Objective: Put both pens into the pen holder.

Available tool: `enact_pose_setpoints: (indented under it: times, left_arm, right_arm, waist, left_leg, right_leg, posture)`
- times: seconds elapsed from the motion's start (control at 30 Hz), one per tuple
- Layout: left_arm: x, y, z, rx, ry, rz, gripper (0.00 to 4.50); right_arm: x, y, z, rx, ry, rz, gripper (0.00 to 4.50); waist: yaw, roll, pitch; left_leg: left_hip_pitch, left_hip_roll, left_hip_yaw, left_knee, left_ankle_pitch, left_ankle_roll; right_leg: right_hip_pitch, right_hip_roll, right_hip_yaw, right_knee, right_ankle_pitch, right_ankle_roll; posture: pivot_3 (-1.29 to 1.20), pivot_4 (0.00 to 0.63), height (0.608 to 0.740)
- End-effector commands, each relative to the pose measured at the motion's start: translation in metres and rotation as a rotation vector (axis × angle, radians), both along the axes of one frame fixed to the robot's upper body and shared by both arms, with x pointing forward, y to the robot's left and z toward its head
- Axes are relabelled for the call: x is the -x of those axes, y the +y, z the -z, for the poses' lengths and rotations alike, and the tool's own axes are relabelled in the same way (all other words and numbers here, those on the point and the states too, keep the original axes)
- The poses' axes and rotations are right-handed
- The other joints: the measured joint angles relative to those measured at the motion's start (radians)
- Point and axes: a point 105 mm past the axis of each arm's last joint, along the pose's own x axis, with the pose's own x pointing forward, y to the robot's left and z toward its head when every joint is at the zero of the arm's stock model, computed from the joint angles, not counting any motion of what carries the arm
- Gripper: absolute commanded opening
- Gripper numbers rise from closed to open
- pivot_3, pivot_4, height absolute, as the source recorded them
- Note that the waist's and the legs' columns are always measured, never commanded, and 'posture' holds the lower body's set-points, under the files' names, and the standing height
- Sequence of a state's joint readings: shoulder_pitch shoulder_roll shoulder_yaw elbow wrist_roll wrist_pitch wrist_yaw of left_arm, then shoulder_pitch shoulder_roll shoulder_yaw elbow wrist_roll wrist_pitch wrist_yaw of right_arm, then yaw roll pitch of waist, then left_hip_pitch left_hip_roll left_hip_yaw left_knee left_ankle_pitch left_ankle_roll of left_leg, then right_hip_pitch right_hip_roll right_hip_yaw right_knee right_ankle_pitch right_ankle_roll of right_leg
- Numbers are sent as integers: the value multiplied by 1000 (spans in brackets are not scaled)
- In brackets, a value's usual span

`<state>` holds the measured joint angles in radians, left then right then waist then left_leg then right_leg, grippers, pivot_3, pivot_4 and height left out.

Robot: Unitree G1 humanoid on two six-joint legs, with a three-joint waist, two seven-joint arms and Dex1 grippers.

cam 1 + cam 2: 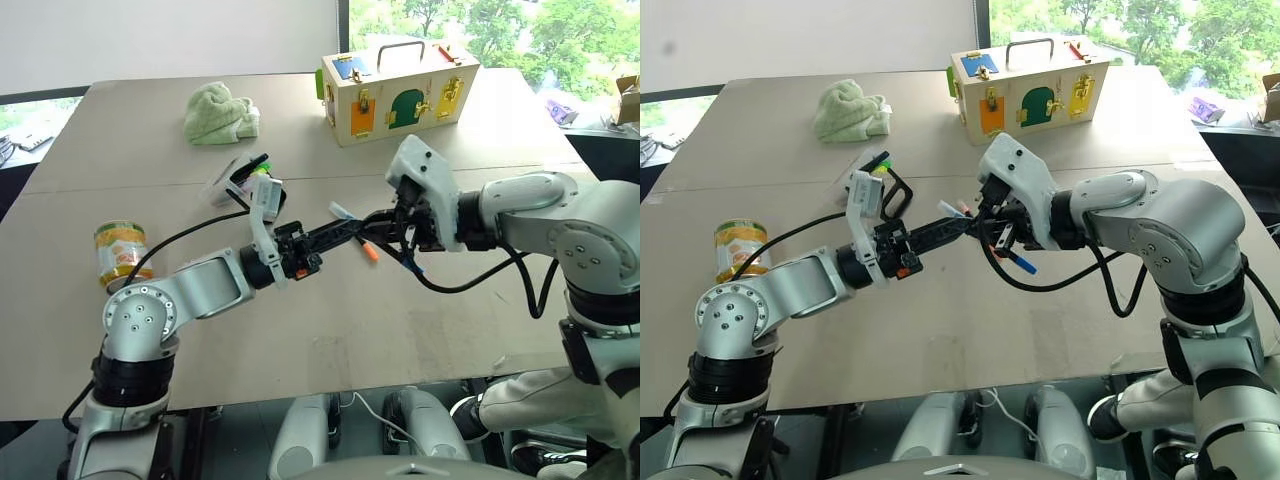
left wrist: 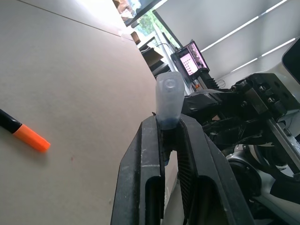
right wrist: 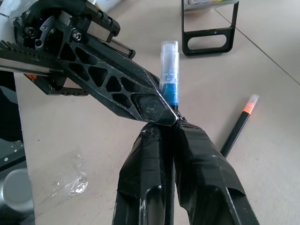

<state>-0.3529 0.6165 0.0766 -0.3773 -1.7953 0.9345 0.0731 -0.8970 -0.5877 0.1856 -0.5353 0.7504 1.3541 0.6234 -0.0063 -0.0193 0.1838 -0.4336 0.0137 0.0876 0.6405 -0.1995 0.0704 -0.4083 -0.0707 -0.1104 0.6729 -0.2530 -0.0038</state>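
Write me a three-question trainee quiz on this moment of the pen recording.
1. True or false: the orange-capped pen lies flat on the table.
2. Which thing do the left gripper and the right gripper both clamp? A. green towel B. blue pen C. tin can
3. How many pens are lifted off the table?

Key: 1 true; 2 B; 3 one.
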Motion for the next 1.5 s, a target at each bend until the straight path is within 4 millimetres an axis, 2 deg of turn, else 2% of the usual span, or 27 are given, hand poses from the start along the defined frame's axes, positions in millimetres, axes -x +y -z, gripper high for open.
enact_pose_setpoints:
  times: [0.03,0.17,0.2,0.33,0.37,0.47,0.57,0.63,0.8,1.07,1.43,1.5]
  left_arm:
    - [-6,20,-31,-9,-167,-102,0]
    - [-24,33,-53,-194,-352,-259,0]
    - [-24,30,-66,-265,-447,-271,0]
    - [-20,24,-103,-528,-784,-349,0]
    - [-19,23,-106,-584,-844,-359,0]
    - [-16,15,-113,-909,-1158,-379,0]
    - [-15,10,-111,-1049,-1288,-356,0]
    - [-22,19,-99,-1188,-1266,-348,0]
    - [-30,36,-82,-1302,-1147,-388,0]
    - [-39,52,-79,-1406,-1099,-441,0]
    - [-44,65,-76,-1472,-1105,-464,0]
    - [-48,74,-69,-1496,-1068,-471,0]
  right_arm:
    - [11,-17,-7,-5,-126,-43,1749]
    - [8,-47,-12,-16,-269,34,3535]
    - [11,-55,-12,-35,-284,35,4013]
    - [22,-67,-18,-136,-306,25,4013]
    - [22,-68,-18,-141,-308,33,4013]
    - [19,-71,-18,-163,-316,71,4013]
    - [18,-72,-16,-164,-318,82,4013]
    - [19,-70,-19,-181,-336,62,4013]
    - [27,-69,-29,-218,-379,-16,4013]
    - [36,-67,-38,-284,-424,-87,4013]
    - [37,-67,-35,-294,-415,-85,4013]
    - [36,-66,-35,-295,-414,-83,4013]
  waist:
    - [4,0,0]
    - [23,-2,1]
    - [25,-2,1]
    - [25,-6,3]
    - [22,-5,3]
    - [20,-5,3]
    - [23,-4,3]
    - [23,-4,4]
    - [23,-5,4]
    - [24,-5,4]
    - [24,-5,4]
    - [24,-5,4]
  left_leg:
    - [0,0,0,0,0,0]
    - [0,0,0,0,0,0]
    - [0,0,0,0,0,0]
    - [-1,0,-1,-1,0,0]
    - [-1,0,0,-1,0,0]
    - [2,0,3,-4,0,0]
    - [1,0,4,-6,0,-1]
    - [1,1,3,-6,0,-1]
    - [-1,1,2,-6,0,-1]
    - [-1,0,1,-6,0,0]
    - [-1,1,1,-5,0,0]
    - [-1,1,1,-5,0,0]
  right_leg:
    - [0,0,0,0,0,0]
    - [0,0,0,-1,-2,3]
    - [0,0,-1,-2,-2,3]
    - [0,0,-1,-3,-2,3]
    - [0,0,0,-4,-2,3]
    - [0,1,2,-5,-2,3]
    - [-1,1,2,-5,-2,3]
    - [-1,1,2,-6,-2,3]
    - [-1,1,1,-8,-2,4]
    - [0,1,0,-9,-2,4]
    - [0,1,0,-8,-2,4]
    - [0,1,0,-8,-2,4]
  posture:
    - [0,150,740]
    - [0,150,740]
    - [0,150,740]
    - [0,150,740]
    - [0,150,740]
    - [0,150,740]
    - [0,150,740]
    - [0,150,740]
    - [0,150,740]
    - [0,150,740]
    - [0,150,740]
    - [0,150,740]
